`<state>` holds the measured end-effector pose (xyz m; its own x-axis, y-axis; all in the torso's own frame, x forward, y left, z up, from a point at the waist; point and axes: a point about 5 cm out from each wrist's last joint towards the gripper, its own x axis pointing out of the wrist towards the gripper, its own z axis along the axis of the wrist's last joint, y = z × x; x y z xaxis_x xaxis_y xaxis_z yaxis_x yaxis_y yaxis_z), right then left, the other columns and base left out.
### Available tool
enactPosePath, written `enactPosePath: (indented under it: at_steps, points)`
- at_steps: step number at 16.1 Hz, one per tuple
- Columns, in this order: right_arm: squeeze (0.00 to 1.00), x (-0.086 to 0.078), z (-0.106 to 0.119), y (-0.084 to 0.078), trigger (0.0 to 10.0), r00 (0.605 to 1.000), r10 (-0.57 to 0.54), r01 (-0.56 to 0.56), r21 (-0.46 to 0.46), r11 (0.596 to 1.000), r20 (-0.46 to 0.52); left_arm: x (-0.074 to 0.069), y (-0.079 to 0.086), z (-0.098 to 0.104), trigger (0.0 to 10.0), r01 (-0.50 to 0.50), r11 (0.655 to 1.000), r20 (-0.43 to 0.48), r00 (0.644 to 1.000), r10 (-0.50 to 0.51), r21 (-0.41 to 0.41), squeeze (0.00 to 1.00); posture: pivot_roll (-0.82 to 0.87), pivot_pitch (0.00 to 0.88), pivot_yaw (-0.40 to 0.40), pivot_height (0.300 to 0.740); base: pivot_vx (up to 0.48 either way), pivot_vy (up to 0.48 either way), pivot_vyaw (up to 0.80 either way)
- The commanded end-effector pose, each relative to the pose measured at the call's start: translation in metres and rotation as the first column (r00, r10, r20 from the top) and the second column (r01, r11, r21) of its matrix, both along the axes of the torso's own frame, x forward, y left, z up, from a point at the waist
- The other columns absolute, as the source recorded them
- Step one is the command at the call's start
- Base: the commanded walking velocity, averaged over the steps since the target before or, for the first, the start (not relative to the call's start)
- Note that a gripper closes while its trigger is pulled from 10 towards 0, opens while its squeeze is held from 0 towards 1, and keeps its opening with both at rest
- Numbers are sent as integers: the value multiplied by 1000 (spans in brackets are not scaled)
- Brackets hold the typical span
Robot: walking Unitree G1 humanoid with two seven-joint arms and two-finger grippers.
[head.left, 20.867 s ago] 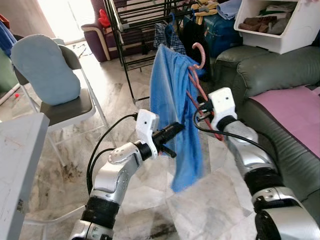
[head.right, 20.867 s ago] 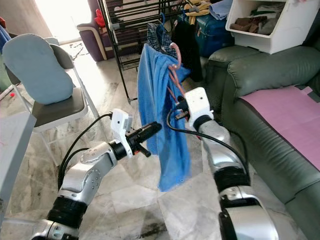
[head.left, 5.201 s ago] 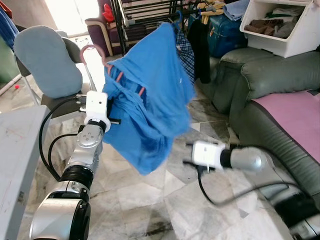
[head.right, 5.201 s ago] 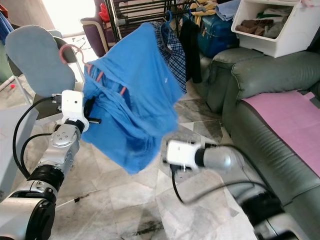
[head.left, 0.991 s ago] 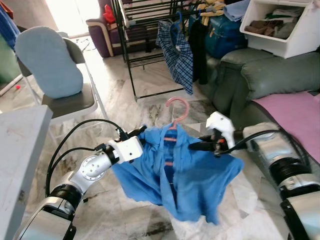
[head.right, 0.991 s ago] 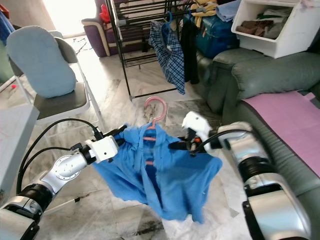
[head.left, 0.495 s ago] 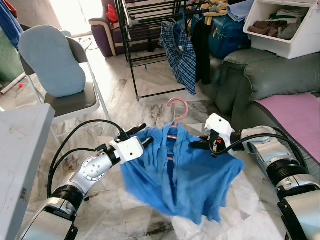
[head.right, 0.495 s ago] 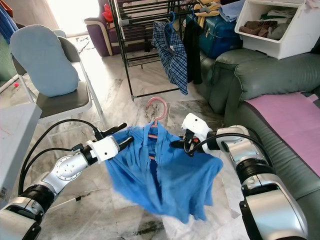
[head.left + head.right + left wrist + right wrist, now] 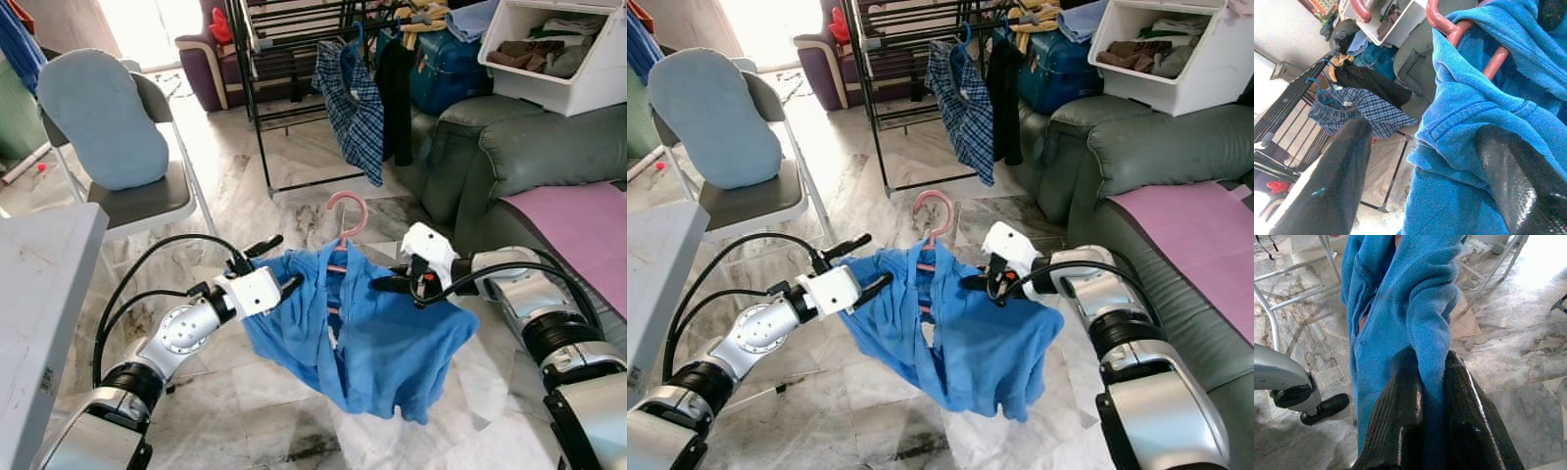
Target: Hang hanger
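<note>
Pink plastic hanger [image 9: 342, 220] is standing roughly upright, hook uppermost, its neck and shoulder bars running down inside the collar of a blue shirt [image 9: 367, 333]. Shirt is draping over the hanger, spreading wide to either side and sagging in loose folds above the marble floor [image 9: 294, 176]. Hanger's pink bars are showing through the open collar in the left wrist view.
</note>
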<state>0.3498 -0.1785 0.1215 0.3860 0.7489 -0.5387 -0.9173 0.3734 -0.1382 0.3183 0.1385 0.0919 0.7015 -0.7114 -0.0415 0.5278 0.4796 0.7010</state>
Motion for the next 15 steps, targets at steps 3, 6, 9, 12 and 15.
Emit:
enactPosePath:
  at_steps: [3, 6, 9, 12, 15]
  points:
    - [0, 7, 14, 5, 0, 998, 9, -10, 20, 1000, 54, 2, 3, 4, 10000, -8, 1000, 11, 1000, 8, -4, 1000, -170, 0, 51, 736, 0, 0, 0]
    - [0, 8, 14, 5, 0, 998, 5, -6, 14, 1000, 64, 2, 4, 4, 10000, -12, 1000, 12, 1000, 12, -6, 1000, -170, 0, 51, 736, 0, 0, 0]
    - [0, 16, -24, 19, 3647, 799, -576, 558, 144, 817, 174, -11, 54, -49, 10000, -696, 582, -528, 709, 467, -420, 1000, -138, 0, 54, 736, 0, 0, 0]
    - [0, 16, -24, 18, 3569, 774, -608, 589, 151, 794, 176, -9, 53, -49, 10000, -693, 577, -560, 708, 431, -432, 224, -139, 0, 55, 736, 0, 0, 0]
    - [0, 13, -34, 15, 0, 725, -655, 648, 113, 753, 212, -11, 54, -46, 10000, -708, 533, -587, 696, 413, -464, 1000, -135, 0, 48, 736, 0, 0, 0]
